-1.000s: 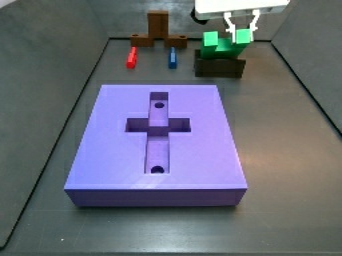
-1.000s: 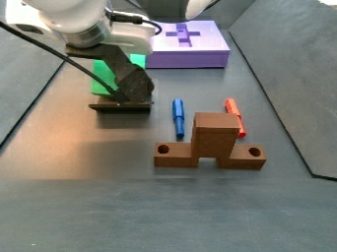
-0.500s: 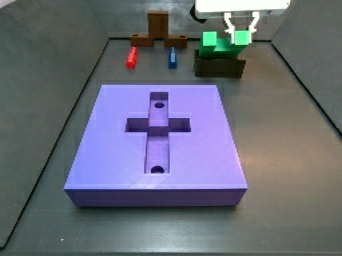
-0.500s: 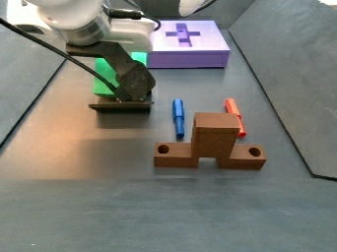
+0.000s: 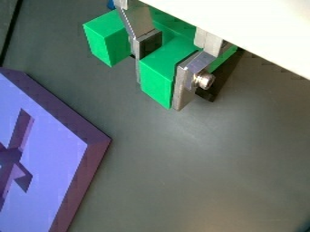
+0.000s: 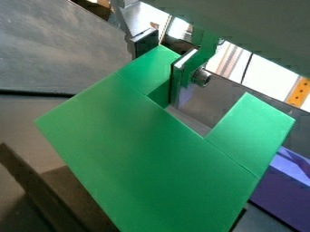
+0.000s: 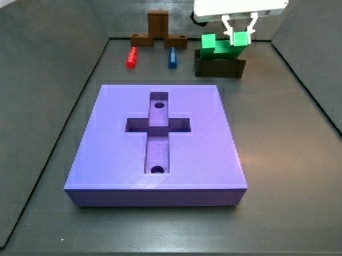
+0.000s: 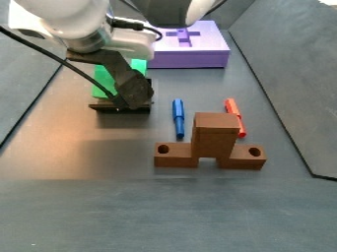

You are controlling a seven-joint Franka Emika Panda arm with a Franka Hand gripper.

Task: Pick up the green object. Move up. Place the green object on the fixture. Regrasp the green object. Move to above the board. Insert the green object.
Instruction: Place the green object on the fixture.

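Green object being lowered onto the fixture, tool at its upper part

The green object (image 7: 218, 43) is held just over the fixture (image 7: 221, 66) at the far right of the bench, well apart from the board (image 7: 160, 142). The tool (image 7: 241, 35) stands directly over it; in a wrist view 1 silver finger (image 5: 187, 84) lies flat against a green leg, and the grip is clenched. Open room lies between fixture and board; 2 pegs (image 7: 173, 57) and a wooden stand (image 7: 160, 27) sit to its side

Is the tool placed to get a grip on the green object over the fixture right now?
Probably yes: the tool already has its fingers around one leg of the green object, which it is lowering onto the fixture, nothing blocking.
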